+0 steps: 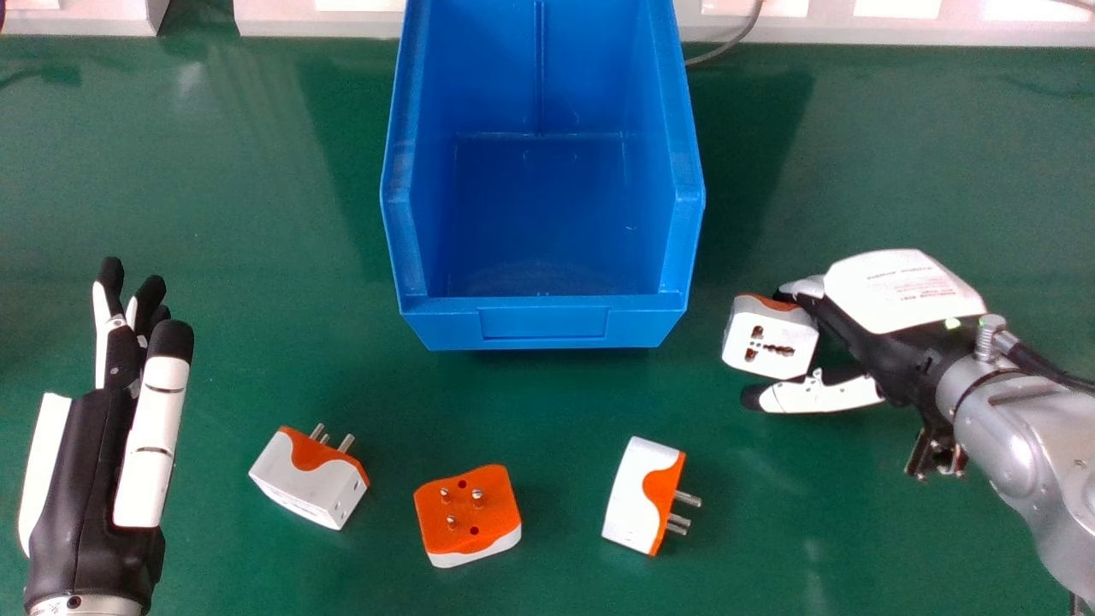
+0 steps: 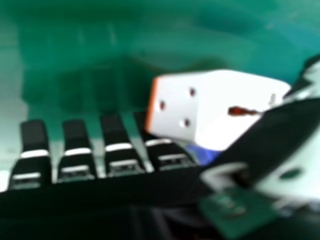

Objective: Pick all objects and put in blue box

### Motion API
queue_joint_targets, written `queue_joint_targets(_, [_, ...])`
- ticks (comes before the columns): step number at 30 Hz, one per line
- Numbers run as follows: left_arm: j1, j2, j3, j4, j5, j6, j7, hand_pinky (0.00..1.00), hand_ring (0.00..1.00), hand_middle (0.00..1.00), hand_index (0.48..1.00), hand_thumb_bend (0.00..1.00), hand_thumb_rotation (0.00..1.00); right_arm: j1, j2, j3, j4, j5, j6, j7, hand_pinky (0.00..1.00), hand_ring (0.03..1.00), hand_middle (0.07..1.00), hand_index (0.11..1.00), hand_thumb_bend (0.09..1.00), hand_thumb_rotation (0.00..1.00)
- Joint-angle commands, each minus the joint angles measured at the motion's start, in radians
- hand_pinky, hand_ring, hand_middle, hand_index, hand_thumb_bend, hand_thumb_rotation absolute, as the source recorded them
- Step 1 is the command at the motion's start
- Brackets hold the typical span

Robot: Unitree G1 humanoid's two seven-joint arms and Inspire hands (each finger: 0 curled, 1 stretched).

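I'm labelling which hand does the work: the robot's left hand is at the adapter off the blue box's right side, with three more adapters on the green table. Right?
Wrong hand: the head view shows the right hand at that adapter. Three more adapters do lie on the green table.

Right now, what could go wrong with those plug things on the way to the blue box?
The right hand is open at the nearest adapter, so closing unevenly might push or tip it rather than grip it. Letting go too soon could drop it on the front wall of the box. Later, the adapter with its prongs facing up may be awkward to grasp, since the prongs could get in the way.
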Motion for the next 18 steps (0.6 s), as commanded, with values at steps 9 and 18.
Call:
queue_joint_targets(9, [-0.005,0.011,0.008,-0.025,-0.004,0.008,0.006,1.00,1.00,1.00,1.000,0.58,0.96,-0.013,0.042,-0.014,0.082,0.015,-0.014,-0.153,0.10,0.153,0.216,0.303,0.419,0.65])
queue_joint_targets(18, [-0.010,0.017,0.011,-0.024,-0.001,0.018,0.007,1.00,1.00,1.00,1.000,0.57,0.96,-0.006,0.052,-0.019,0.072,0.027,0.008,-0.174,0.09,0.147,0.215,0.304,0.428,0.62])
